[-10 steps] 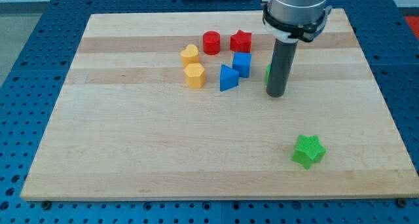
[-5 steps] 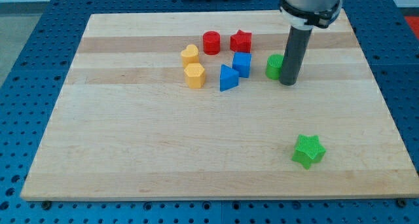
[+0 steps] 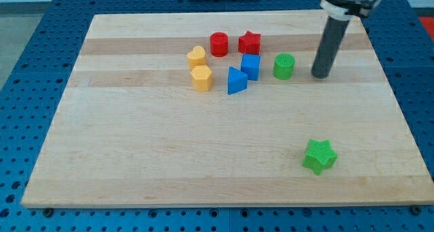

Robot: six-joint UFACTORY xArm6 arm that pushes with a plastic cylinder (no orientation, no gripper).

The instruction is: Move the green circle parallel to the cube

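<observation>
The green circle [image 3: 284, 66] stands on the wooden board, just to the right of the blue cube [image 3: 251, 66] and level with it, with a small gap between them. My tip [image 3: 320, 75] rests on the board to the right of the green circle, clear of it and not touching. The dark rod rises from the tip toward the view's top right.
A blue triangle [image 3: 235, 81] sits left of and below the cube. A red circle [image 3: 219, 44] and a red star [image 3: 249, 42] lie above it. Two yellow blocks [image 3: 200, 68] stand at the left of the cluster. A green star [image 3: 319, 157] lies near the bottom right.
My tip has moved right and slightly up, from in front of the green circle to clear of its right side. The green circle is now fully in view. No block has visibly moved.
</observation>
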